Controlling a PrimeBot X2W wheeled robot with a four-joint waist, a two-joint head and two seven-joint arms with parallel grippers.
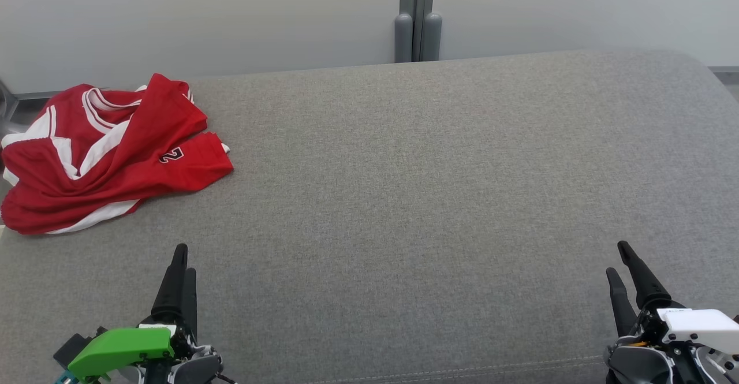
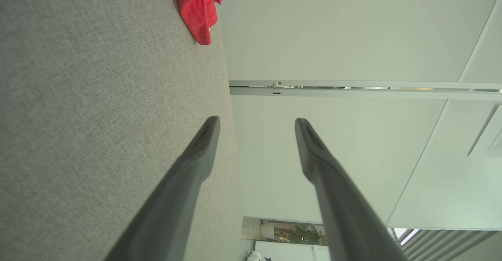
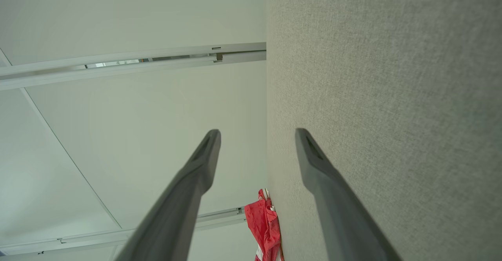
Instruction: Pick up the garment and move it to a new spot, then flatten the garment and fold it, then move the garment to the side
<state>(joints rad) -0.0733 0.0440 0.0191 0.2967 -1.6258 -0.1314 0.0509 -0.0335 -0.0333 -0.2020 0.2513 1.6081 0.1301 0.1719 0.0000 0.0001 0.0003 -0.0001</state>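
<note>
The garment is a red jersey with white trim and a dark number, lying crumpled at the far left of the grey cushioned surface. Its red edge also shows in the left wrist view and the right wrist view. My left gripper sits at the lower left, in front of the garment and apart from it, open with nothing between its fingers. At the lower right my right gripper is open and empty too, far from the garment, fingers spread.
A pale wall with a grey vertical post stands behind the surface. The surface's far edge runs just behind the garment, and its left edge is right by the cloth. Wide grey fabric stretches between the two grippers.
</note>
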